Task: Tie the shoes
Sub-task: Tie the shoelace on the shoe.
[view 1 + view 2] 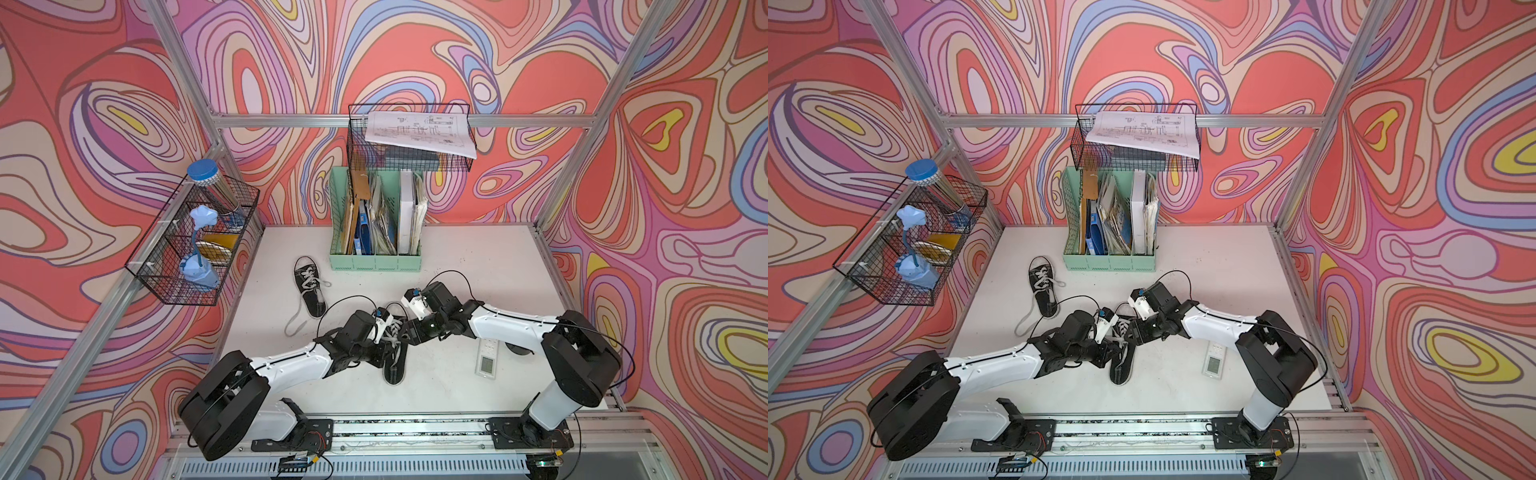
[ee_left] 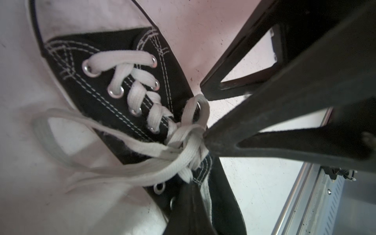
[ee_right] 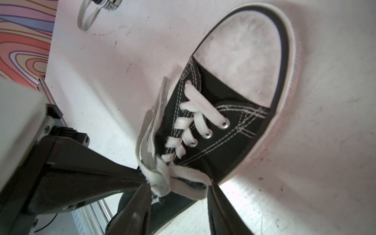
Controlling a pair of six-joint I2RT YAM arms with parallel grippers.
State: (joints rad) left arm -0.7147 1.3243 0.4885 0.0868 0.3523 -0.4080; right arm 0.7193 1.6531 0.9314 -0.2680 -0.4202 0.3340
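Near shoe [image 1: 394, 368] lies on the table [image 1: 465, 266] between both arms, toe pointing away from the robot. Far shoe [image 1: 309, 291] sits apart toward the back, one lace end trailing loose.

Left gripper [image 3: 143, 178] is pinched together on the lace [image 2: 189, 142], right at what looks like a half-made knot. Right gripper [image 3: 179, 186] has its jaws apart, straddling a small loop [image 2: 195, 107] without squeezing it.

Judgement: the shoe is light and likely slides or lifts under a hard tug. The lace is flat, soft and limp and holds no shape. Best hold is mid-loop, close to the knot, pulling sideways against the other gripper.
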